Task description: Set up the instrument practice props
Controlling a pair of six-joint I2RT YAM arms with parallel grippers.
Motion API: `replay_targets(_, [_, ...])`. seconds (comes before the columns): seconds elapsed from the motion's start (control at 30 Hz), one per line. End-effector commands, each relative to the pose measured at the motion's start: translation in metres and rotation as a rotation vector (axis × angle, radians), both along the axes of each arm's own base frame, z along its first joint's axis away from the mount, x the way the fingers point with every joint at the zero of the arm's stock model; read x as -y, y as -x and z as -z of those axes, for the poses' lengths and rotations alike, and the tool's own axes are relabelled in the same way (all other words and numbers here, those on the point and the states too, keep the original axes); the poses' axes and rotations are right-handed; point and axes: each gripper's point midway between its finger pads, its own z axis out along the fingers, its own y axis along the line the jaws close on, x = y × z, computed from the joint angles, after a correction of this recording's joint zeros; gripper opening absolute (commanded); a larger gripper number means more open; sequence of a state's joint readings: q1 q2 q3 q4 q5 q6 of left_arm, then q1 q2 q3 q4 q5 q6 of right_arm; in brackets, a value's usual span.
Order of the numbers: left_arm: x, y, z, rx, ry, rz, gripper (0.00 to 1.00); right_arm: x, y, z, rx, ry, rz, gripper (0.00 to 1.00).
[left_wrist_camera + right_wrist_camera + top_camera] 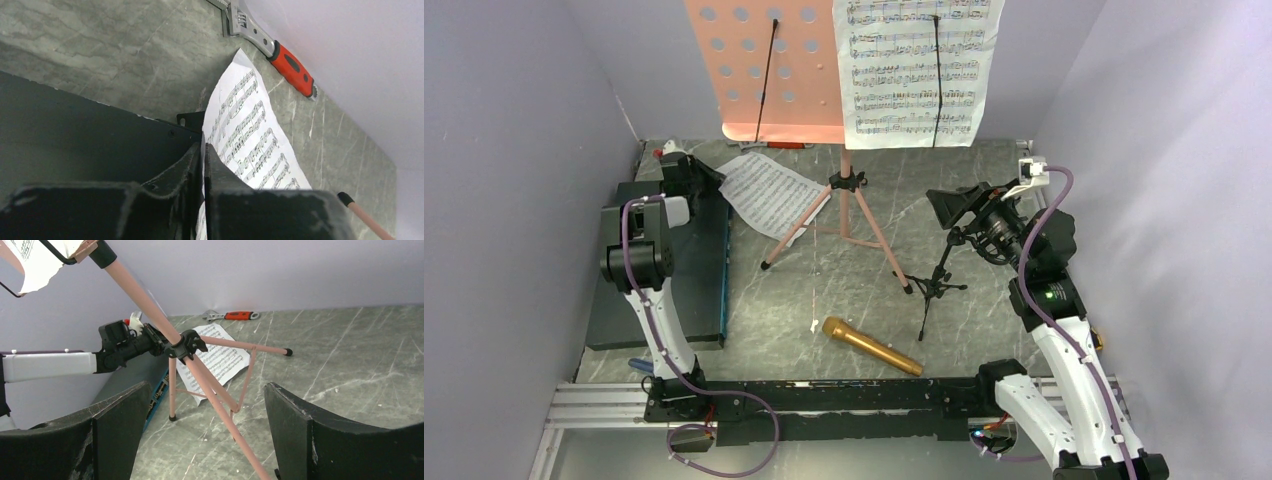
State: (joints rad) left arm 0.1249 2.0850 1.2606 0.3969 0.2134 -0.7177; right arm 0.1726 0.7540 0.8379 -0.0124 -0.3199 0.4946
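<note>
The pink perforated music stand [769, 65] stands on its tripod legs [849, 215] at the back. One white sheet-music page [914, 70] rests on its desk. A second page [769, 195] lies on the table, and my left gripper [702, 178] is shut on its left edge, with the paper [250, 135] pinched between the closed jaws [204, 150]. The gold microphone [872, 346] lies near the front. The black tripod mic stand [939, 285] stands to the right. My right gripper [956, 205] is open and empty just above its top, facing the music stand's legs [200, 375].
A dark flat case [664, 270] lies along the left side under my left arm. A red-handled wrench [292, 67] lies by the back wall, also in the right wrist view [232, 316]. Walls enclose the table on three sides.
</note>
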Motion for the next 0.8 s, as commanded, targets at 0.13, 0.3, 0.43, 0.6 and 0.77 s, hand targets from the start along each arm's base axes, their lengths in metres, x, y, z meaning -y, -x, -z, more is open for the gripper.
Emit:
replay_targets(0.13, [0.004,0.025,-0.040,0.054,-0.041,0.024,0.04,-0.003,-0.002,-0.015,0.051,-0.015,-0.020,0.88])
replay_targets(0.3, [0.011,0.052,-0.103,0.171,-0.052,0.044,0.02,-0.010,-0.004,-0.012,0.032,-0.012,-0.057,0.88])
replay_targets(0.43, [0.016,0.079,-0.147,0.244,-0.073,0.057,0.03,-0.014,-0.004,-0.008,0.017,-0.013,-0.084,0.89])
replay_targets(0.6, [0.024,0.120,-0.202,0.321,-0.108,0.095,0.03,-0.022,-0.004,-0.004,0.006,-0.017,-0.131,0.94])
replay_targets(0.77, [0.038,0.165,-0.241,0.370,-0.134,0.157,0.03,-0.029,-0.001,-0.004,0.017,-0.016,-0.181,0.99])
